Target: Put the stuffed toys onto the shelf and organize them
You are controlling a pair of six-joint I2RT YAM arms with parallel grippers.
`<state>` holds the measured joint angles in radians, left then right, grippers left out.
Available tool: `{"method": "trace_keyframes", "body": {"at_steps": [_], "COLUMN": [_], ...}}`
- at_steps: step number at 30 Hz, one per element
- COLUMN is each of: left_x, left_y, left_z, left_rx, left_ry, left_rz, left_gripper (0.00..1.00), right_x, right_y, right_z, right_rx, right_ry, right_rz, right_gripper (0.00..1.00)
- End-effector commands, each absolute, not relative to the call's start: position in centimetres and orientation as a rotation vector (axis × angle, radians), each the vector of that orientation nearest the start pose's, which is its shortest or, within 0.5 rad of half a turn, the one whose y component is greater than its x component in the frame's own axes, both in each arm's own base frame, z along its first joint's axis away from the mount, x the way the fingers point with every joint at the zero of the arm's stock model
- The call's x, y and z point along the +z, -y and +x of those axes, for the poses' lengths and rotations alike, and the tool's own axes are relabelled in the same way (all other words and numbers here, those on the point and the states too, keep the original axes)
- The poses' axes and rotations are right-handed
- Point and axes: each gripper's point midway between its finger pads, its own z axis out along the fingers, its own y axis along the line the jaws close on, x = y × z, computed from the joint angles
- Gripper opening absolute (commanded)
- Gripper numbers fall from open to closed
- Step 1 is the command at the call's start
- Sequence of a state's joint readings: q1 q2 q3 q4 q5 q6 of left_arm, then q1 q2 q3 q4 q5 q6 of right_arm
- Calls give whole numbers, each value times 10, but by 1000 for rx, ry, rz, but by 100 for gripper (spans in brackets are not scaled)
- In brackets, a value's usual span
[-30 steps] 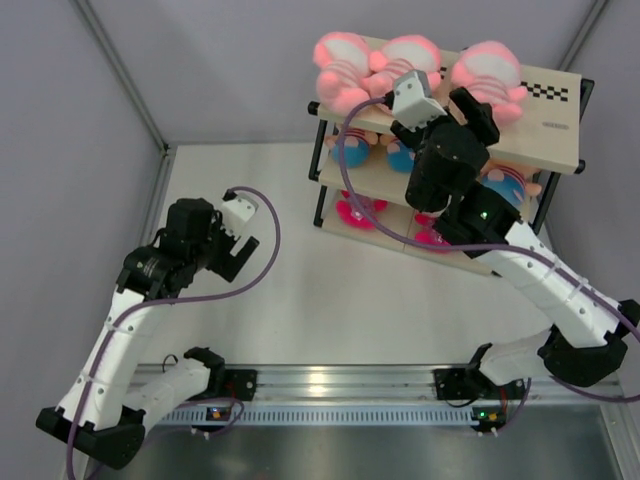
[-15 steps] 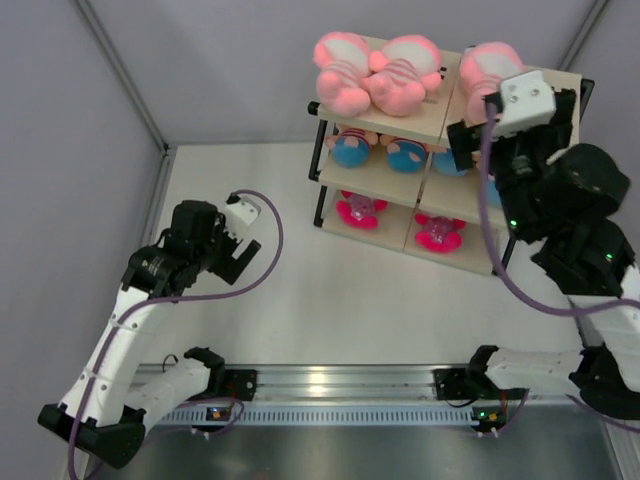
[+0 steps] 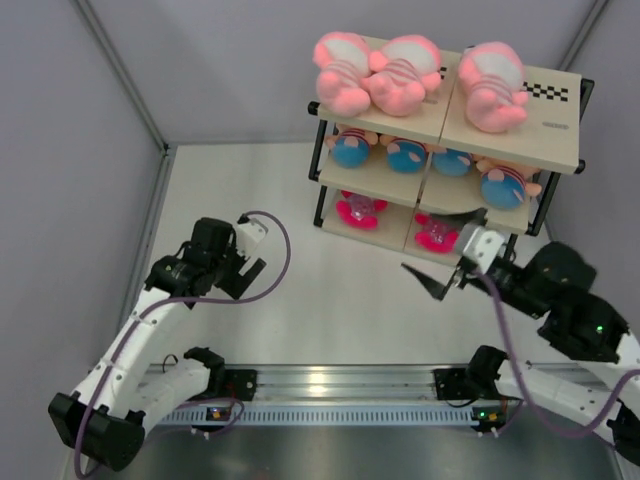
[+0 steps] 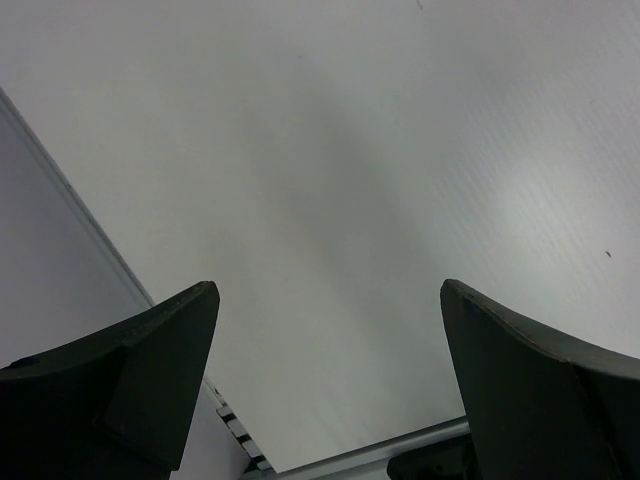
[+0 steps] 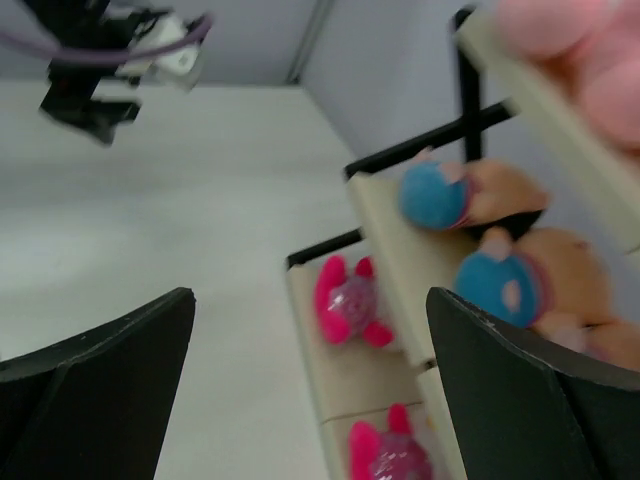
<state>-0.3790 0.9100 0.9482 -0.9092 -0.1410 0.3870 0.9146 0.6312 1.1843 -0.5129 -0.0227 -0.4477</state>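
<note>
The shelf (image 3: 545,140) stands at the back right. Three pink stuffed toys (image 3: 405,70) lie on its top boards. Several blue-shirted ones (image 3: 405,155) fill the middle tier, and two magenta ones (image 3: 360,210) sit on the bottom tier. My right gripper (image 3: 443,250) swings well above the table in front of the shelf, open and empty. In its wrist view the open right gripper (image 5: 310,297) frames the magenta toys (image 5: 345,300) and the blue ones (image 5: 500,285). My left gripper (image 3: 240,270) hangs open over bare table at the left; the left wrist view shows the open, empty left gripper (image 4: 330,290).
Grey walls enclose the table on the left, back and right. An aluminium rail (image 3: 330,385) carrying both arm bases runs along the near edge. Purple cables (image 3: 275,255) loop off each wrist. White tabletop (image 3: 330,300) lies between the arms.
My right gripper let go of the third pink toy on the top board, opened fully and swung down in front of the shelf. The left arm shifted lower.
</note>
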Motion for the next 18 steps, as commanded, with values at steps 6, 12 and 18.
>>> {"method": "trace_keyframes", "body": {"at_steps": [6,12,18], "left_x": [144,123,128], "left_y": [48,56,59], "left_z": [250,254,252], "left_rx": [208,145,109], "left_ry": [-2200,-2173,-2147], "left_rz": [770,699,676], "left_gripper": [99,99,99], "right_x": [301,221,157], "right_y": [-198,-190,-183], "right_z": [139,179,194], "right_rx": [683,733,621], "right_ry": [-1248,-1508,-1600], "right_rz": [-837,-400,-351], "right_gripper": [99,99,99]}}
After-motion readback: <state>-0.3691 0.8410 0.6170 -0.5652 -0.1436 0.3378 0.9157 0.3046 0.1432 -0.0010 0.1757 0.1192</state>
